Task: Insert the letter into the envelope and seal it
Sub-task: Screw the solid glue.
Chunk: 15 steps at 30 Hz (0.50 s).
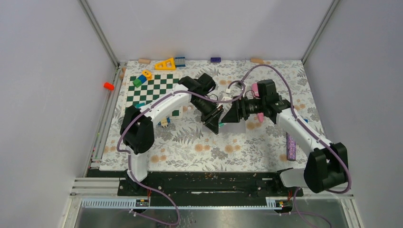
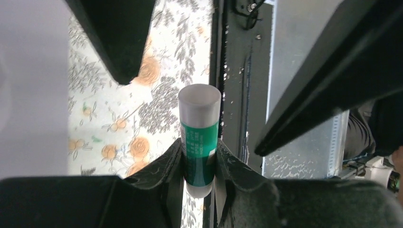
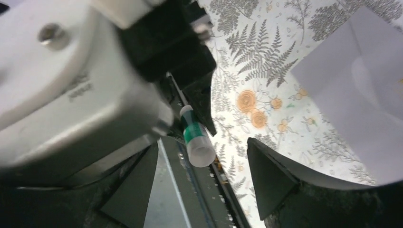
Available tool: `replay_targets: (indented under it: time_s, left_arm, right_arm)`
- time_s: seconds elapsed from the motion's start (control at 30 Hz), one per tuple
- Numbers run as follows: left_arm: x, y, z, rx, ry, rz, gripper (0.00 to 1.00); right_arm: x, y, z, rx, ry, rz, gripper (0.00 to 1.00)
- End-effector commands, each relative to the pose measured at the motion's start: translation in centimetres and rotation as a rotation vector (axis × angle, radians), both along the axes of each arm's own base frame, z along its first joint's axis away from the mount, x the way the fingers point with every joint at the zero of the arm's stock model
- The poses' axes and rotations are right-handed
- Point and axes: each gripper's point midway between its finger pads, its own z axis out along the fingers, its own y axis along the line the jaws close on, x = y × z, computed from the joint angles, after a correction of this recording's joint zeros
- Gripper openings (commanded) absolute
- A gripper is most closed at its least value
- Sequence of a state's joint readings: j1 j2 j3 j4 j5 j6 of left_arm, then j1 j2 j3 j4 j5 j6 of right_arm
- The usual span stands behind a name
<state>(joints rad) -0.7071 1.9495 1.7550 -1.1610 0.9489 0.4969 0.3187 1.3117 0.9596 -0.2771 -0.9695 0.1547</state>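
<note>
The left claw [image 2: 199, 164] pinches a smooth cylindrical green-and-white glue stick [image 2: 199, 111]; the right claw [image 3: 204, 183] gapes wide, holding nothing.

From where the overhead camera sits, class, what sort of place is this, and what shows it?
Most likely a robotics lab test cell: plain grey walls on aluminium frame posts box in a floral-print tablecloth, where a green-and-white chequered mat and a yellow triangular toy block lie.

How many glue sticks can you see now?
1. The glue stick is clamped in the left pincer, mid-table. A purple tube beside the right arm is too unclear to count; more may be hidden.
</note>
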Motion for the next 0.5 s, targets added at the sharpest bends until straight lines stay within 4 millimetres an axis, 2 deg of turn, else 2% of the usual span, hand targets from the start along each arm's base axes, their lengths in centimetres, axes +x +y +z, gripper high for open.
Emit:
replay_targets:
  time_s: [0.0,0.17,0.3,0.47]
  left_arm:
    - [2.2,-0.4,2.0,-0.029,-0.171,0.096,0.07]
    - [2.6,-0.3,1.7,-0.015,-0.186,0.114,0.07]
    - [2.7,-0.3,1.7,-0.006,-0.206,0.119,0.07]
    - [2.3,-0.3,1.5,0.003,-0.222,0.108,0.07]
  right_arm:
    - [0.3,1.1,1.7,0.057,0.209,-0.031,0.74]
    - [0.4,1.0,1.1,0.041,0.229,-0.057,0.61]
    - [0.3,1.0,0.2,0.024,0.26,-0.074,0.59]
    - [1.1,1.2,-0.2,0.011,0.294,-0.101,0.57]
